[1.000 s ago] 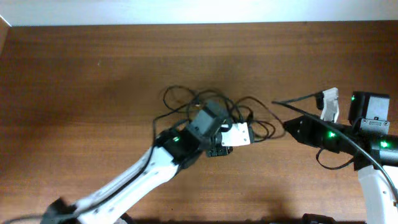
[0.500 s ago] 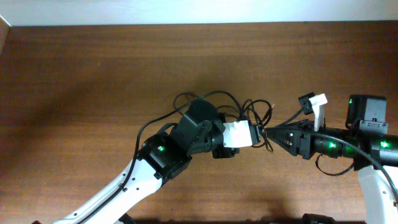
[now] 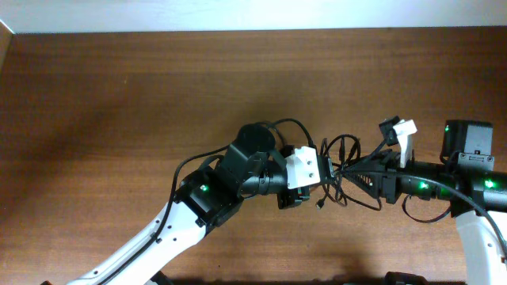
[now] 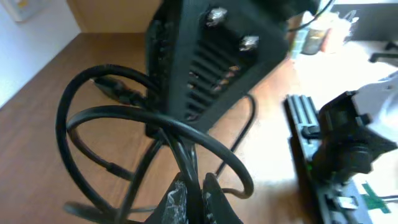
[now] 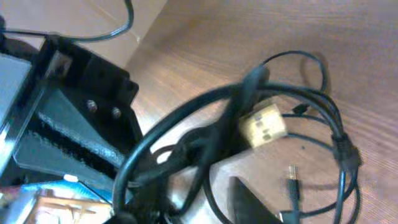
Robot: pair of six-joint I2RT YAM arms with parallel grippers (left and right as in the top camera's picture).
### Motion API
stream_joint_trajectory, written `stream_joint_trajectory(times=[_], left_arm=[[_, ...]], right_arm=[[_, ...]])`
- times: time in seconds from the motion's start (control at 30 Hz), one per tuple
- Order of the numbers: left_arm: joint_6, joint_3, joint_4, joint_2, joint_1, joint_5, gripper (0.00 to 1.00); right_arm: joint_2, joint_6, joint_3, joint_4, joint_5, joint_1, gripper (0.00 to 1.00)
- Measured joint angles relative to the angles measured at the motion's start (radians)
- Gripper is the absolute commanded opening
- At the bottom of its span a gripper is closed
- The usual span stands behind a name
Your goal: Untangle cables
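Cables [image 3: 341,149]: knotted bunch just to 3 o'clock of table [image 3: 119,119] centre, between both tools. Left gripper [image 3: 323,171] sits at the knot's 9 o'clock, clamped tight on a few strands. Right gripper [image 3: 354,175] sits at its 3 o'clock with strands crossing its jaws; still closing, not gripping yet. Judgement: cords light, limp, springy, thin enough to slip; loops will snag. Best hold is near the free plug [image 5: 291,173], not mid-loop.

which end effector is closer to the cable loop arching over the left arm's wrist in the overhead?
Left. The left end effector sits just beside the loop, clamped on the cables. The right end effector is on the tangle's other side, farther off.
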Motion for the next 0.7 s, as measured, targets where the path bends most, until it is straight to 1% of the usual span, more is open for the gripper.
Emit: stream_joint_trajectory(times=[0.1,0.13,0.17,0.2,0.27,0.33,0.4,0.47,0.5,0.57,0.67,0.7], left_arm=[[-0.010,0.000,0.000,0.000,0.000,0.052,0.01],[-0.010,0.000,0.001,0.000,0.000,0.062,0.01],[-0.011,0.000,0.003,0.000,0.000,0.080,0.01],[-0.013,0.000,0.007,0.000,0.001,0.098,0.01],[-0.014,0.000,0.009,0.000,0.002,0.120,0.00],[-0.014,0.000,-0.001,0.000,-0.003,0.156,0.00],[-0.014,0.000,-0.063,-0.001,-0.004,0.156,0.00],[-0.013,0.001,-0.122,-0.001,-0.004,0.134,0.00],[-0.013,0.001,-0.168,-0.001,-0.004,0.111,0.00],[-0.012,0.004,-0.238,-0.001,-0.004,0.051,0.00],[-0.010,0.008,-0.370,-0.003,-0.006,-0.111,0.00],[-0.009,0.009,-0.417,-0.004,-0.007,-0.188,0.00]], right_arm=[[0.000,0.000,0.000,0.003,-0.006,0.000,0.27],[0.000,0.000,0.000,0.005,-0.008,0.000,0.23],[0.000,0.000,0.000,0.007,-0.009,0.000,0.10],[0.000,0.000,0.000,0.006,-0.016,0.000,0.04],[0.000,0.003,0.000,0.012,-0.022,0.000,0.04],[0.000,0.032,0.000,0.018,0.022,0.000,0.04],[0.000,0.080,0.000,0.022,0.085,0.000,0.04],[0.000,0.123,0.000,0.024,0.139,0.000,0.04],[0.000,0.163,0.000,0.028,0.184,0.000,0.04],[0.000,0.189,0.000,0.031,0.216,0.000,0.04],[0.000,0.203,0.000,0.030,0.235,0.000,0.04],[0.000,0.204,0.000,0.030,0.238,0.000,0.04]])
